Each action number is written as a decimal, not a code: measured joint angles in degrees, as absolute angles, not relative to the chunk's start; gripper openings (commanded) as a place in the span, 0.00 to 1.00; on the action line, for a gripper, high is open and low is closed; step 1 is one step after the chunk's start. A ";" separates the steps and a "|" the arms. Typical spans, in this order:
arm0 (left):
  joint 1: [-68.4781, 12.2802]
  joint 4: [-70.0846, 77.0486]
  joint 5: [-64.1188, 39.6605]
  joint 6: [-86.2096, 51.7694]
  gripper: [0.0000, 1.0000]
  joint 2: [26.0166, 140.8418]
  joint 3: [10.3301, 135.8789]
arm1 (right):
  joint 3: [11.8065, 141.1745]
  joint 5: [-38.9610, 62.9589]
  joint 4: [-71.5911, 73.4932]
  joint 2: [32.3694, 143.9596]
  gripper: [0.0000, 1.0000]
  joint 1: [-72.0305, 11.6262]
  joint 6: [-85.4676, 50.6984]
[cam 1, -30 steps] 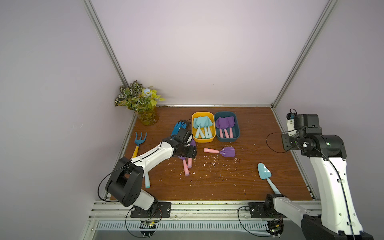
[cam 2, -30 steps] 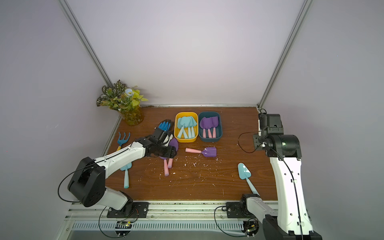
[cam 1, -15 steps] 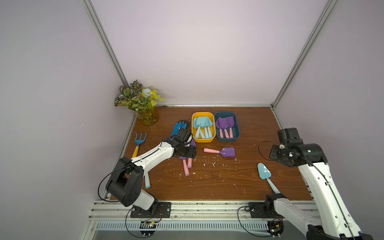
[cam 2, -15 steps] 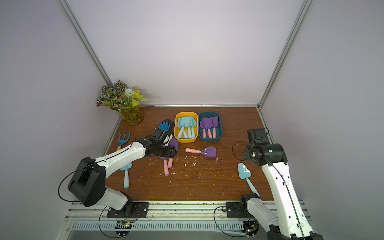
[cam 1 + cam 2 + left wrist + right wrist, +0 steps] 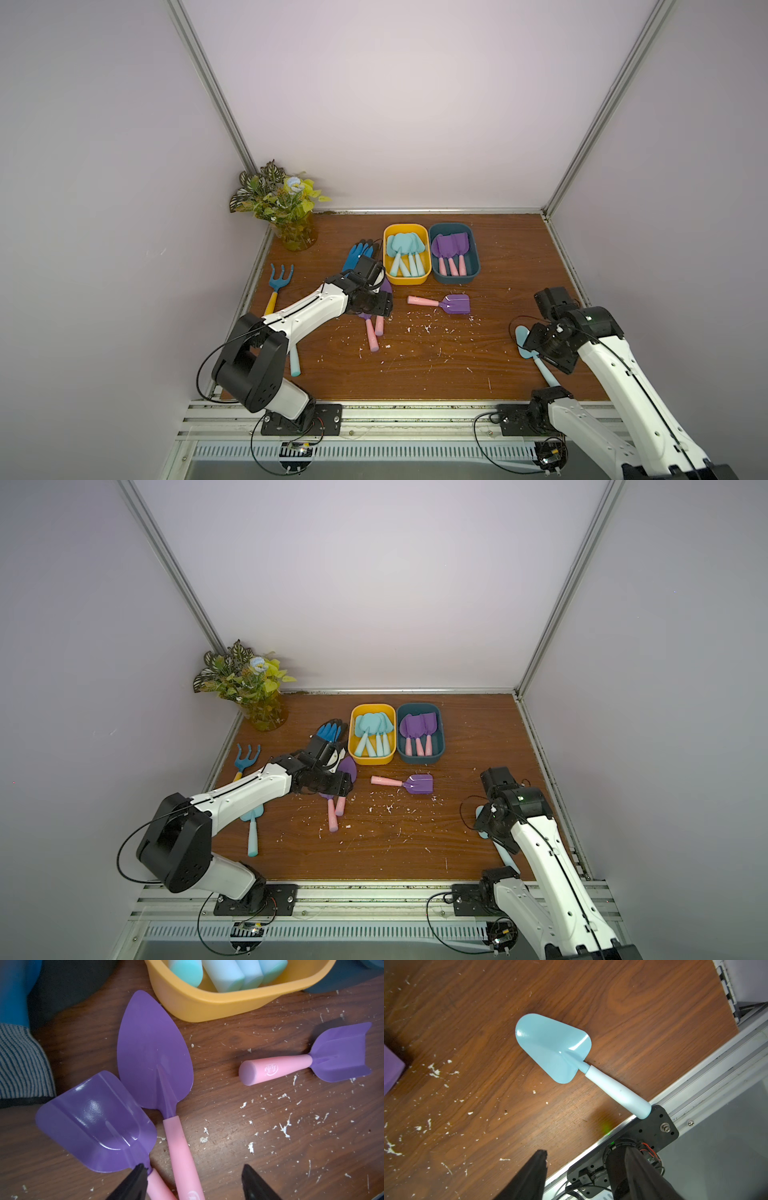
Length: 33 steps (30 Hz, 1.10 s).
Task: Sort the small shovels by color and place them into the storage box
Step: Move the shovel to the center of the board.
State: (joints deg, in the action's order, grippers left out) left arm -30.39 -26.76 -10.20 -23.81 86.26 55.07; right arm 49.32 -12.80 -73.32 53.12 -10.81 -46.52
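Observation:
Several aqua shovels lie in the yellow box, and three purple ones with pink handles lie in the dark teal box. My left gripper is open low over two crossed purple shovels, a pointed one and a scoop. Both pink handles lie between its jaws. A third purple shovel lies loose nearby. My right gripper hangs open above an aqua shovel at the front right. Another aqua shovel lies beside the left arm.
A blue rake with a yellow handle lies by the left wall. A blue glove lies left of the yellow box. A plant in a jar fills the back left corner. White crumbs dot the wood floor.
My right arm has swung down from beside the right wall to just above the aqua shovel at the front right, and its jaws have widened. The left arm has held still.

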 measured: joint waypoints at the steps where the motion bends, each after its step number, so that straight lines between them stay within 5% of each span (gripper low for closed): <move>1: -30.39 -26.76 -10.20 -23.79 0.74 86.26 54.98 | 49.23 -12.95 -72.69 54.46 0.69 -10.81 -46.11; 21: -30.39 -26.76 -10.22 -23.83 0.74 86.26 54.13 | 46.44 -12.16 -59.27 72.51 0.73 -10.74 -35.48; 33: -30.39 -26.76 -10.22 -23.83 0.74 86.26 54.13 | 47.66 -13.65 -53.36 79.75 0.57 -10.81 -34.52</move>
